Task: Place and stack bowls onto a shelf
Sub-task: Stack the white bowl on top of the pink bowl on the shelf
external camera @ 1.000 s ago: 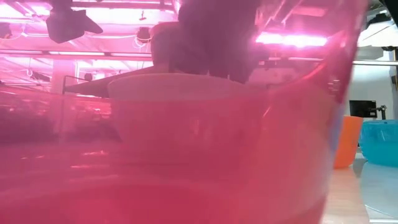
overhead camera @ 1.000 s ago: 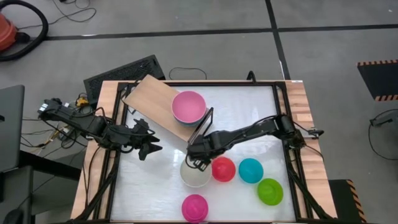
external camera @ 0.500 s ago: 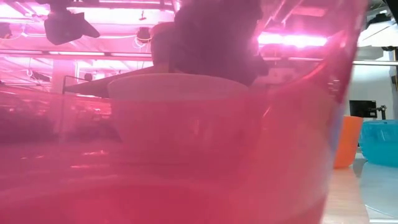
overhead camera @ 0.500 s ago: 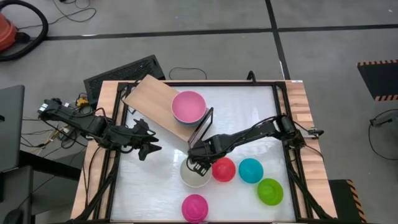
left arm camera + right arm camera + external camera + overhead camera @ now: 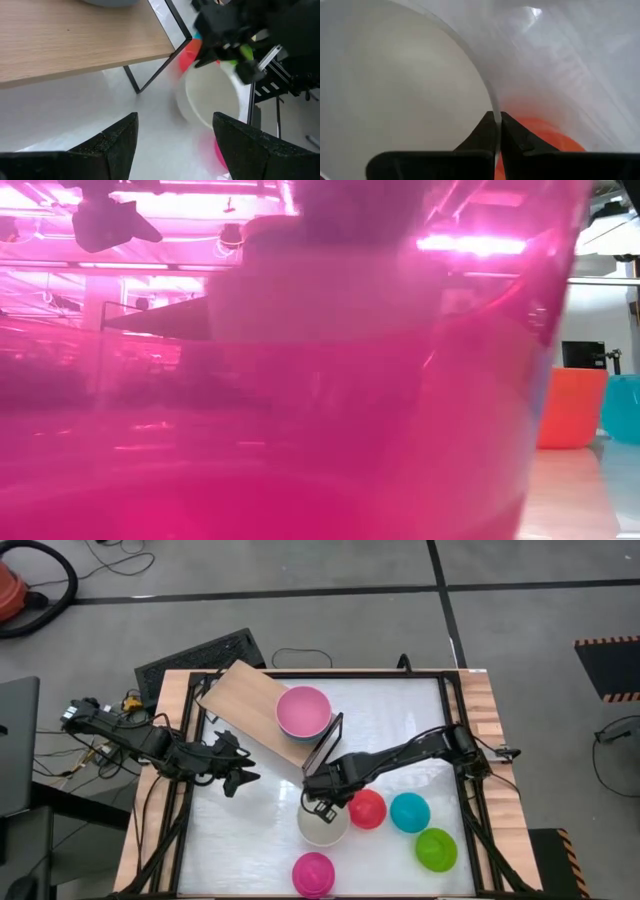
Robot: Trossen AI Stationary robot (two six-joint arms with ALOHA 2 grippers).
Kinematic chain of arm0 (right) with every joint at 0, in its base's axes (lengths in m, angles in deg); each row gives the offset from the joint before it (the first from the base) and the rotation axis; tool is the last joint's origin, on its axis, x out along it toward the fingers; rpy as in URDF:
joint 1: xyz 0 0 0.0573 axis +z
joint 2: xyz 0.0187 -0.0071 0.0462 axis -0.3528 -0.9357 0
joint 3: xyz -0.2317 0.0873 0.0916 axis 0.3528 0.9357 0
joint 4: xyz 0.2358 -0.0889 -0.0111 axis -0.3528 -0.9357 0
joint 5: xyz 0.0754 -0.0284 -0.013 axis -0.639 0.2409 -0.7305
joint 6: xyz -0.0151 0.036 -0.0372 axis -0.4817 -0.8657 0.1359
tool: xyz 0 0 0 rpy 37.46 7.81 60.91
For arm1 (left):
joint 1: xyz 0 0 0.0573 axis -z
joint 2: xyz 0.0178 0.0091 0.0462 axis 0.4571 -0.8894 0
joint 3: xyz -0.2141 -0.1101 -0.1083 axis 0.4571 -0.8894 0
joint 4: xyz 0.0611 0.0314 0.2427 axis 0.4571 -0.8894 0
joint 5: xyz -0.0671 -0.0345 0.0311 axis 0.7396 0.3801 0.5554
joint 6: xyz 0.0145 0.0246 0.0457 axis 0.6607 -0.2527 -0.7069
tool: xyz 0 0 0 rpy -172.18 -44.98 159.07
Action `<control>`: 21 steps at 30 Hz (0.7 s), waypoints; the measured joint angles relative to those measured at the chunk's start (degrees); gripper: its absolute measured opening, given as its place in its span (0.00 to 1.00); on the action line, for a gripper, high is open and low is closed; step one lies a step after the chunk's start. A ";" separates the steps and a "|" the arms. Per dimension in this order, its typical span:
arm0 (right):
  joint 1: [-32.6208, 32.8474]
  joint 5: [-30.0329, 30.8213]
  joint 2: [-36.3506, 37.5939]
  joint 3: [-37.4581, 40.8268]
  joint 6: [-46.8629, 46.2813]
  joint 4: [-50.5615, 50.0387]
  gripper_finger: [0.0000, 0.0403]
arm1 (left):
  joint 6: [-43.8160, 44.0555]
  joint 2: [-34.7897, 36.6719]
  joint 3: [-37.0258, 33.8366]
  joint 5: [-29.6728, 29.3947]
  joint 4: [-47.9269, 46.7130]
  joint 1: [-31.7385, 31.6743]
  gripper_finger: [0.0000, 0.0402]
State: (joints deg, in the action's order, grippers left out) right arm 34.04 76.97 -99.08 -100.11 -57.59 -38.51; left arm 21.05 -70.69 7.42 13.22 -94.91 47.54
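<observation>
The white bowl point(image 5: 322, 824) is just lifted off the worktop point(image 5: 250, 840) beside the red bowl point(image 5: 367, 809), below the shelf point(image 5: 245, 705) in the high view; the right pincer point(image 5: 322, 805) pinches its far rim, fingers point(image 5: 492, 131) pressed on the thin wall. The shelf, carrying a pink bowl point(image 5: 303, 711), lies up and leftward. The left pincer point(image 5: 243, 780) hangs spread nearby, while a magenta bowl point(image 5: 300, 430) blocks most of the low view.

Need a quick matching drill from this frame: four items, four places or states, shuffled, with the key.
Items:
1. white bowl
2. light pink bowl
3. magenta bowl
4. left gripper

Places or states:
A. on the shelf, stacked on another bowl
B. open, over bare table beside the shelf
C. rim pinched by the right gripper
D. alone at the table's near edge

Pairs: 1-C, 2-A, 3-D, 4-B
</observation>
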 joint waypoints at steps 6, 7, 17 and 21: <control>-0.07 -1.33 0.11 -18.60 5.81 -13.61 0.07 | 0.07 0.00 0.00 -0.13 0.00 0.00 0.60; -0.37 -1.22 0.11 -22.43 6.84 -15.28 0.07 | 0.25 0.00 0.00 -0.13 -0.01 -0.01 0.60; -11.37 10.97 12.65 -25.13 8.72 -15.45 0.07 | 3.18 -0.03 0.00 -0.35 -0.93 -0.01 0.60; -15.93 16.54 14.40 -25.10 10.27 -14.45 0.07 | 4.15 -0.02 0.00 -1.55 -1.31 0.00 0.60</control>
State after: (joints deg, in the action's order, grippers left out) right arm 18.11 93.51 -84.68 -125.22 -47.31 -52.95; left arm 25.20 -70.71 7.42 11.67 -96.22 47.54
